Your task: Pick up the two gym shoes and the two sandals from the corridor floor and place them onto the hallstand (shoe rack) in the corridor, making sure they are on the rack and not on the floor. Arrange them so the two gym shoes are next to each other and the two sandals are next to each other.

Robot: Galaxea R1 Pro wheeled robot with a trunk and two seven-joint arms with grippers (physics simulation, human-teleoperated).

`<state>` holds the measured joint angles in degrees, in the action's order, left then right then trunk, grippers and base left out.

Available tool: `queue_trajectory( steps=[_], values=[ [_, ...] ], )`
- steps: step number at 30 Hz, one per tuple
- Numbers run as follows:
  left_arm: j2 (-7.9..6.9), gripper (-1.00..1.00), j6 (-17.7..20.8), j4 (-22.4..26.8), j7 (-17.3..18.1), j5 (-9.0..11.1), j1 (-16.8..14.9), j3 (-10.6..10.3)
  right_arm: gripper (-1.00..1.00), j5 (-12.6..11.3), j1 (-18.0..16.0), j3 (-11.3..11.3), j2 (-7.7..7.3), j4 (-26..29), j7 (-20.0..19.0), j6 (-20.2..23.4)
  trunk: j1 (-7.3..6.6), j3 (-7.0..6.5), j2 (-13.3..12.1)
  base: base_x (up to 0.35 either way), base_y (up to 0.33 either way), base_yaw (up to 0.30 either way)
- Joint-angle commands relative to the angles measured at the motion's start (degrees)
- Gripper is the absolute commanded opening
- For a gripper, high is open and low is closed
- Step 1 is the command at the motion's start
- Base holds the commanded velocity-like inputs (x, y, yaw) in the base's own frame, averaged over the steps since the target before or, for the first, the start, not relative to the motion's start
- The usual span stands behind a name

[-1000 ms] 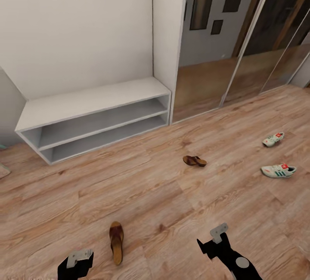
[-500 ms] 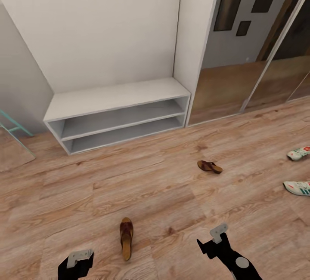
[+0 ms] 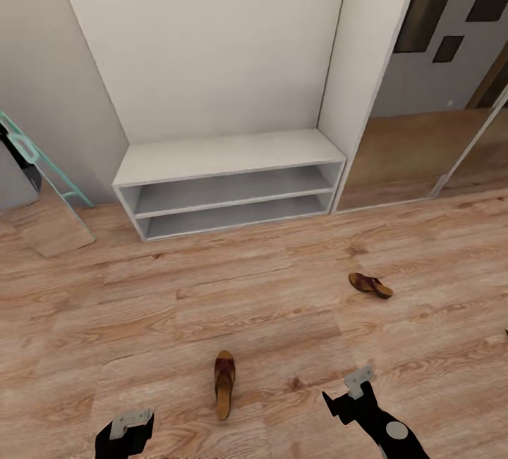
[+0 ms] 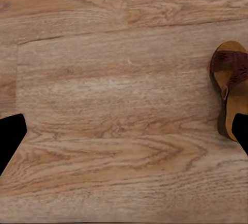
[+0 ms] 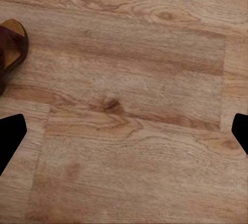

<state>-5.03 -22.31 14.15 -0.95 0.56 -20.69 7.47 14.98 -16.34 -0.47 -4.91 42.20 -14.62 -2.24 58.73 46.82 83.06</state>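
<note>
Two sandals lie on the corridor floor: the near sandal between the hands, the far sandal well apart, rightward. The hallstand stands against the wall, upper part cut off. Left hand and right hand both gape wide, empty.

Two brown sandals lie well apart on the corridor floor: near sandal pointing toward the hallstand, far sandal lying crosswise. Hallstand shelves and top are bare.
</note>
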Motion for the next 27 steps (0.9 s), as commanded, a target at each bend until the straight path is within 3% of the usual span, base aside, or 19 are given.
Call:
queue_trajectory(
  steps=[1, 10, 16, 17, 21, 27],
  values=[
    [0.01, 1.0, -0.2, -0.1, -0.1, 0.1, 0.0, 0.0, 1.0, 0.5, 0.0, -0.1, -0.01, 0.0, -0.1, -0.2, 0.0, 0.06, 0.0, 0.0, 0.0, 0.274],
    [0.14, 1.0, 0.1, 0.0, -0.1, 0.0, -0.2, 0.1, 1.0, 0.4, 0.0, -0.7, -0.09, 0.5, -0.1, -0.2, 0.0, 0.51, 0.0, 0.0, 0.0, 0.245],
    [0.81, 1.0, 0.7, 0.2, -0.1, 0.0, -2.2, -0.1, 1.0, 0.4, 0.0, -6.4, -0.1, 4.7, -0.2, 0.0, 0.0, 0.67, 0.0, 0.0, 0.0, 0.092],
    [1.05, 1.0, 0.9, 0.2, 0.0, 0.0, -3.3, -0.1, 1.0, 0.4, 0.0, -8.2, -0.08, 5.9, -0.2, 0.1, 0.0, 0.68, 0.0, 0.0, 0.0, 0.029],
    [1.42, 1.0, 3.4, 0.2, 0.0, -0.1, -6.6, -0.2, 1.0, 0.3, 0.0, -11.4, -0.04, 8.5, -0.2, 1.1, 0.0, 0.7, 0.0, 0.0, 0.0, 0.017],
    [1.61, 1.0, 9.7, 0.2, 0.2, -0.2, -9.8, -0.3, 1.0, 0.1, -0.1, -12.6, -0.02, 13.5, -0.2, 6.7, 0.0, 0.71, 0.0, 0.0, 0.0, 0.005]
  ],
)
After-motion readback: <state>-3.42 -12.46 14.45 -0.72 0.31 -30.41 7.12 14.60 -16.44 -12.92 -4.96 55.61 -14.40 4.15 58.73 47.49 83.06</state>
